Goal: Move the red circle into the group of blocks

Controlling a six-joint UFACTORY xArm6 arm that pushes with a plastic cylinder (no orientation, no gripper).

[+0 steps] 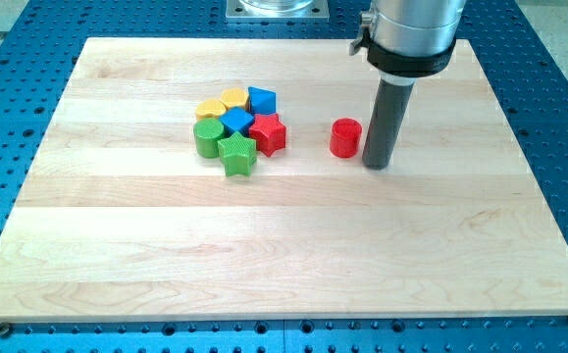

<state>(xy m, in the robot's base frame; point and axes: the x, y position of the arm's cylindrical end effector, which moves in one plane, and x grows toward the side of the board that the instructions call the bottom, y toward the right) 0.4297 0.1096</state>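
Note:
The red circle (344, 137) stands alone on the wooden board, right of centre. My tip (377, 164) is just to its right, almost touching it. To the view's left sits the group of blocks: a red star (269, 133), a green star (236, 154), a green circle (207, 137), a blue block (236, 121), a blue cube (262, 100), a yellow block (233, 98) and a yellow block (210, 109). A gap of about one block's width lies between the red circle and the red star.
The wooden board (284, 245) lies on a blue perforated table (9, 88). The arm's grey housing (411, 34) hangs over the board's top right. A metal base plate (277, 10) sits at the view's top edge.

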